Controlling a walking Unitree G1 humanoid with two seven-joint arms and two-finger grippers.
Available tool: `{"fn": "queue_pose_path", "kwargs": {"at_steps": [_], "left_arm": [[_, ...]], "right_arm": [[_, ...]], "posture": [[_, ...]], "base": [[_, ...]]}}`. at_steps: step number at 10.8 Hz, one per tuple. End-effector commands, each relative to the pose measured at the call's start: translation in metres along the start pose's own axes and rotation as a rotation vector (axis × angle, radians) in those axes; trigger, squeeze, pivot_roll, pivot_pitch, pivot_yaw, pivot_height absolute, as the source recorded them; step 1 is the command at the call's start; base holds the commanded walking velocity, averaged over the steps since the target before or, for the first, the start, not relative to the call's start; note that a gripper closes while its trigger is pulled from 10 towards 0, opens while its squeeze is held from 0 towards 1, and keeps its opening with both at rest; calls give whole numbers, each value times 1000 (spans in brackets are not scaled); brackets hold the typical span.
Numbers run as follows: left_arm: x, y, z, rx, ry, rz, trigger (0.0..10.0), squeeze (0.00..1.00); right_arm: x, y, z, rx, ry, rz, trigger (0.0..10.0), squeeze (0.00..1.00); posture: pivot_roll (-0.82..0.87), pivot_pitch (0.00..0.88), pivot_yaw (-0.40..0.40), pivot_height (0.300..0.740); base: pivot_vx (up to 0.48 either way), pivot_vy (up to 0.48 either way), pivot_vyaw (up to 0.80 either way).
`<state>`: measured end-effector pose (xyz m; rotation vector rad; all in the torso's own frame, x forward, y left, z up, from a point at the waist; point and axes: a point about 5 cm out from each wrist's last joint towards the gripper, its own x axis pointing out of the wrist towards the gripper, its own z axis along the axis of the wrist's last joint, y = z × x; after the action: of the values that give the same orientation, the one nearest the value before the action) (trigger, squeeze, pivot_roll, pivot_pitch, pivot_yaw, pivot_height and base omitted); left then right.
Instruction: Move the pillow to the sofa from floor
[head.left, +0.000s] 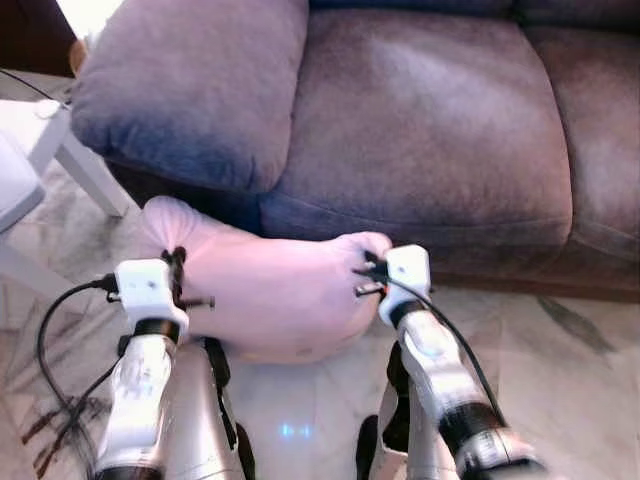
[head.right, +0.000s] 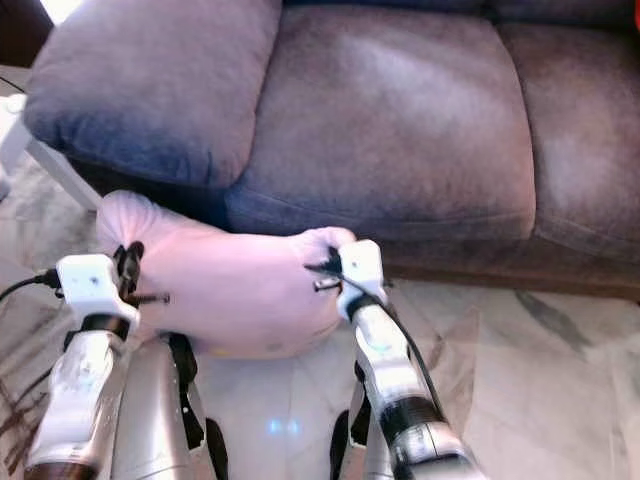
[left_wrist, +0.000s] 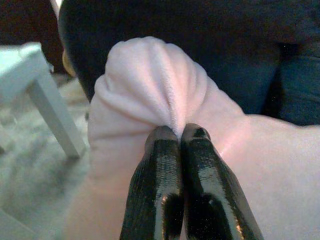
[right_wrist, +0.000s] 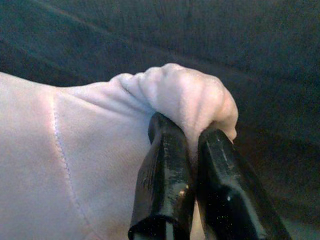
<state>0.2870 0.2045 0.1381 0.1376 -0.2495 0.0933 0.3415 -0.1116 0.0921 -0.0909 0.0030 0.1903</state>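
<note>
A pale pink pillow (head.left: 275, 290) hangs low in front of the purple-grey sofa (head.left: 420, 120), held by both arms at its two upper corners. My left gripper (head.left: 178, 268) is shut on the pillow's left corner (left_wrist: 155, 80), fabric bunched above its black fingers (left_wrist: 162, 190). On the other side my right gripper (head.left: 368, 275) is shut on the right corner (right_wrist: 185, 95), which puckers between its fingers (right_wrist: 165, 185). The pillow's lower edge sits close to the marble floor (head.left: 560, 380), just below the sofa seat's front edge.
A large sofa armrest stands at the left of the seat. White table legs (head.left: 85, 165) stand on the floor to the far left. Black cables (head.left: 55, 350) trail from my left arm. Open marble floor lies to the right.
</note>
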Motion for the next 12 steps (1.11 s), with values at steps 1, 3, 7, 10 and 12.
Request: {"fn": "queue_pose_path", "kwargs": {"at_steps": [1,3,7,10,12], "left_arm": [[-4,11,21,46,-98,31,10000,0],[-14,19,15,49,-64,71,10000,0],[-7,1,18,84,-75,10,10000,0],[1,-1,25,69,-100,26,10000,0],[2,0,25,68,-97,29,10000,0]], "right_arm": [[0,-19,28,-7,-163,-92,10000,0],[-6,-15,26,2,-176,-91,10000,0],[-4,-9,27,37,-162,-104,10000,0],[-3,-6,30,17,-170,-101,10000,0],[-2,-5,33,29,-176,-104,10000,0]], "posture": [[148,127,-27,470],[143,110,-26,470],[140,78,-18,470],[143,113,-20,470],[134,133,-14,470]], "base": [[0,0,0],[0,0,0],[0,0,0],[0,0,0],[0,0,0]]}}
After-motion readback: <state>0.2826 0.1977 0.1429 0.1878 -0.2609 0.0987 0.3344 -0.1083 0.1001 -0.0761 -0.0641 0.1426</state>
